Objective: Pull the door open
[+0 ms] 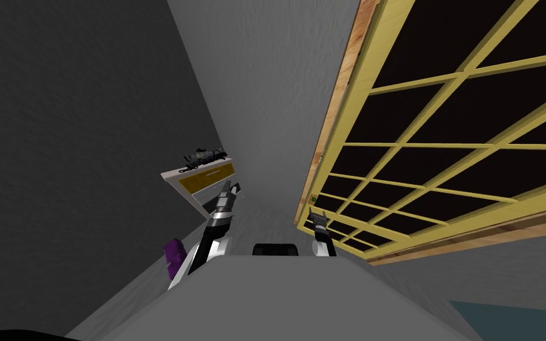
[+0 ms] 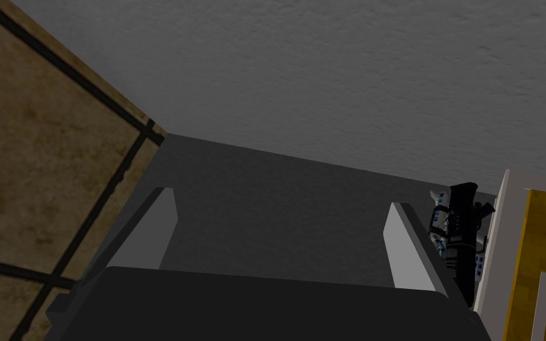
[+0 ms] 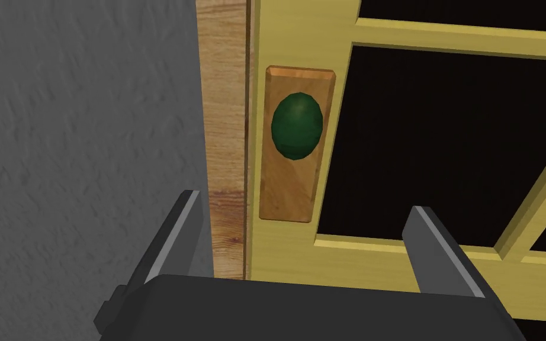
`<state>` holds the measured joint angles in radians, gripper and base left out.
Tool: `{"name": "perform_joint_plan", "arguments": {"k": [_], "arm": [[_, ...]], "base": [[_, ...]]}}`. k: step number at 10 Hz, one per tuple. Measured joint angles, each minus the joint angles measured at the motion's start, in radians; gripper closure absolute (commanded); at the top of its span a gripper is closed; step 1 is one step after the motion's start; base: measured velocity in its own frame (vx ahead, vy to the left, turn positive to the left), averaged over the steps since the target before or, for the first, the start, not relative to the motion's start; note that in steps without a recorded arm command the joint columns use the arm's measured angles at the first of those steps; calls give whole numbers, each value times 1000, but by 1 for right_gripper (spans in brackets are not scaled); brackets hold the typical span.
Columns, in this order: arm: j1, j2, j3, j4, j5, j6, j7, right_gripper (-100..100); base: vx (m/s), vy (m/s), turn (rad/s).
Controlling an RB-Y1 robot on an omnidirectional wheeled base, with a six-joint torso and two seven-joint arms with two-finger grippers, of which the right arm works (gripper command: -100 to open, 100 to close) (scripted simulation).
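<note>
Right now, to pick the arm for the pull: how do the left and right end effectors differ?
The right end effector points at the green knob on the door, not yet gripping it; the left end effector points at a grey wall beside a cabinet. The right is at the door's edge; the left is away from it. Both are open, holding nothing.

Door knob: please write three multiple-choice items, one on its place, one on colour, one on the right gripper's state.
1. The knob sits: A on a plate at the door's edge; B on the wall; C on the floor.
2. The knob's colour? A red; B green; C white.
3. The right gripper is: A shut on the knob; B open, short of the knob; C shut, empty.
Answers: 1 A, plate beside the frame; 2 B, dark green; 3 B, fingers apart, off the knob.
</note>
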<state>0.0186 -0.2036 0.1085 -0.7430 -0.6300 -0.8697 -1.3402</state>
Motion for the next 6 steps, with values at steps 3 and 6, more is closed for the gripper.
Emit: {"name": "perform_joint_plan", "arguments": {"k": [3,6], "arm": [[34,-41,-11,-21,-14,3,-33,-100],[35,-73,-11,25,-18,-25,-80,-100]], "base": [[186,0,89],[127,-39,57]]}}
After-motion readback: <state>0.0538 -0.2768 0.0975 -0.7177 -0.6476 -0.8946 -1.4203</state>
